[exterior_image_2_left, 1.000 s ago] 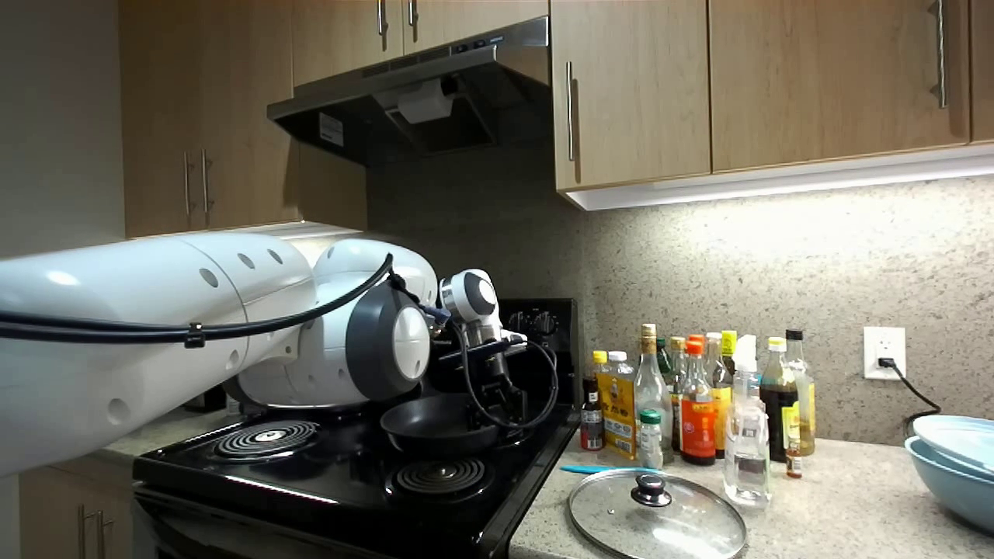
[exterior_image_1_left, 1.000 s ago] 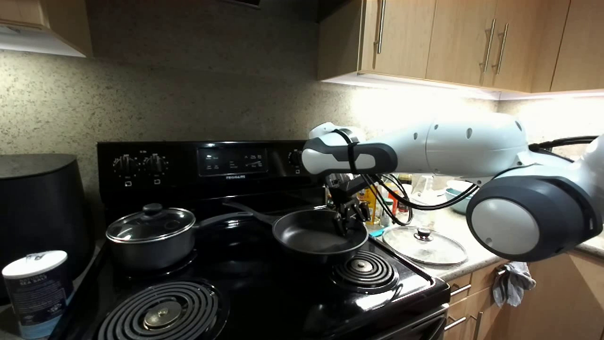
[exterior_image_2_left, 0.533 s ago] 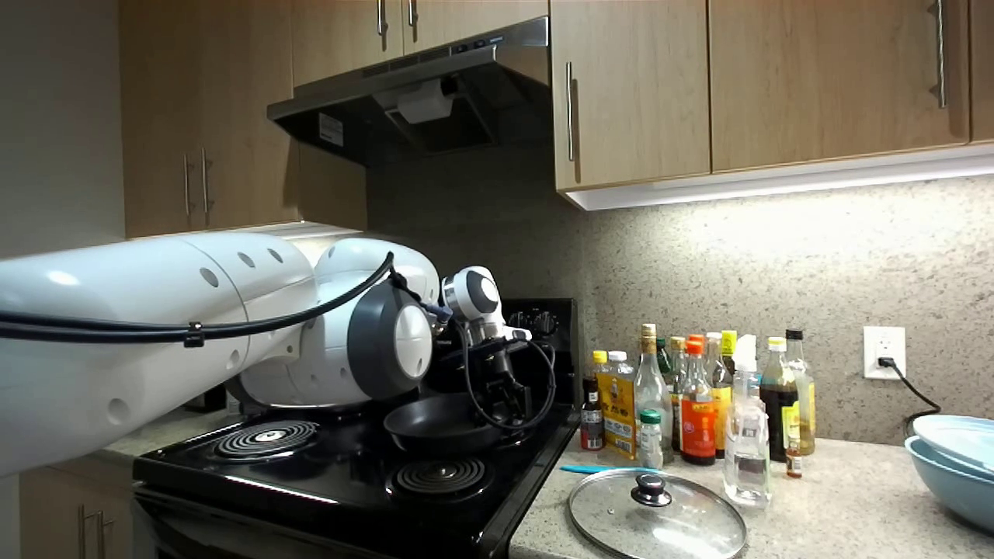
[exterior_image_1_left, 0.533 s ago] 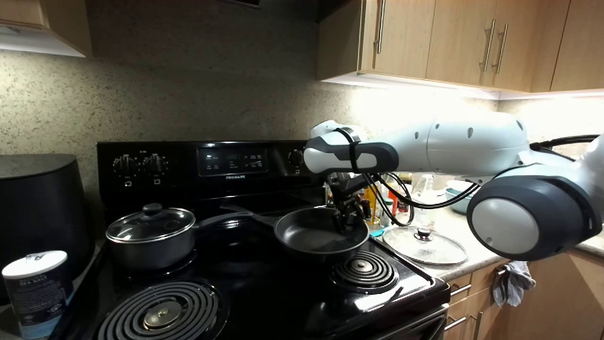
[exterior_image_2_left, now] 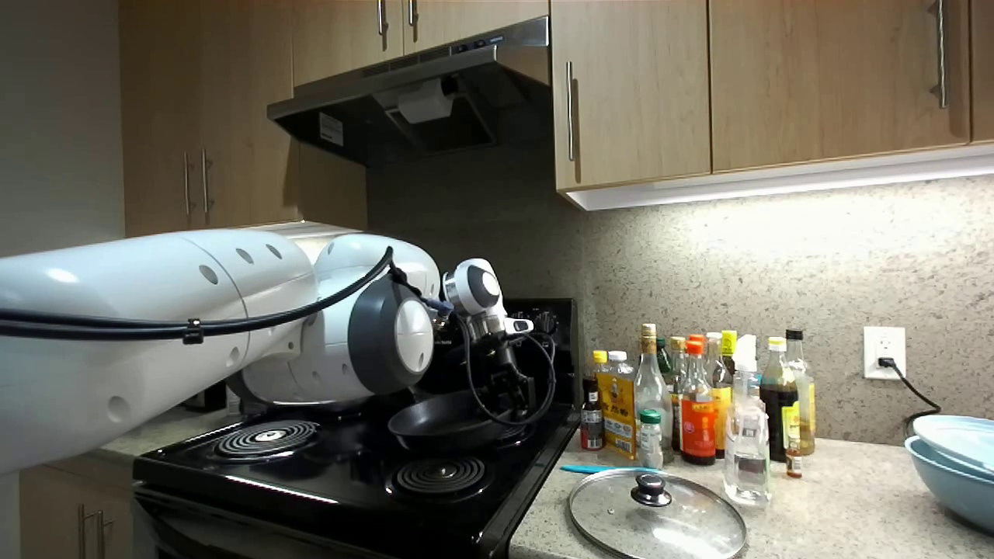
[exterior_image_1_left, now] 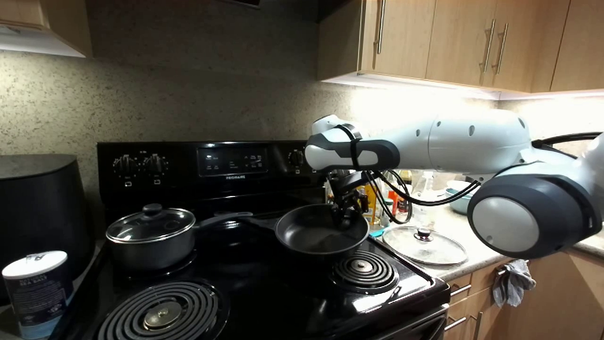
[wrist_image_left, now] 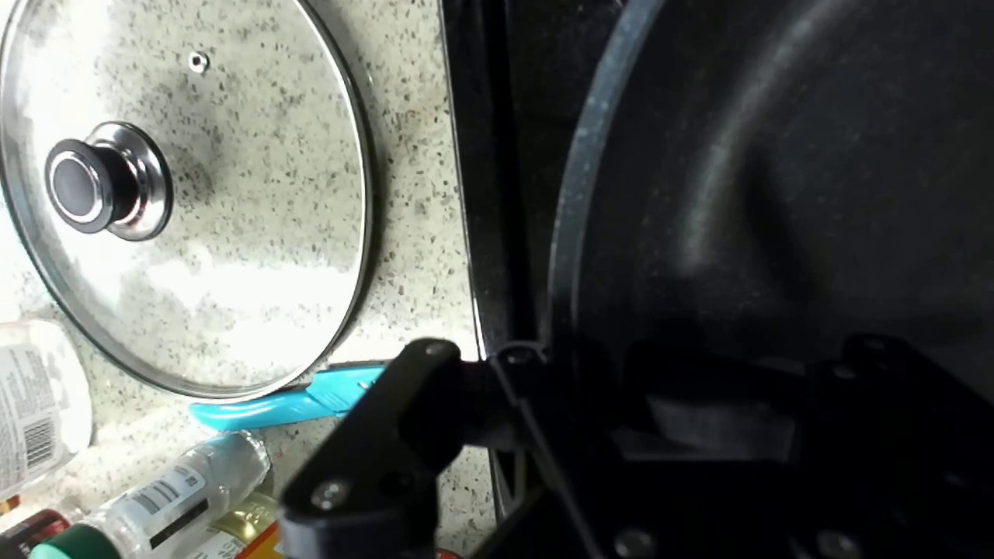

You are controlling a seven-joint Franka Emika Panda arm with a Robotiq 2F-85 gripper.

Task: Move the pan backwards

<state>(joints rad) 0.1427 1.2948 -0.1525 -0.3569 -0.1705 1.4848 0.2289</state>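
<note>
The wide black pan sits at the back right of the black stove. Its long handle points left toward the pot's handle. The pan also shows in an exterior view and fills the right of the wrist view. My gripper reaches down at the pan's right rear rim, with its fingers partly inside the pan. In an exterior view the gripper is partly behind its cable. In the wrist view the dark fingers lie over the rim, too dark to show whether they grip it.
A lidded steel pot stands left of the pan. The stove's back panel rises behind. A front burner lies in front of the pan. A glass lid, a turquoise utensil and several bottles stand right of the stove.
My gripper has moved a little toward the back and up. The pan has shifted slightly back and right with it, and its handle has swung a little lower in view.
</note>
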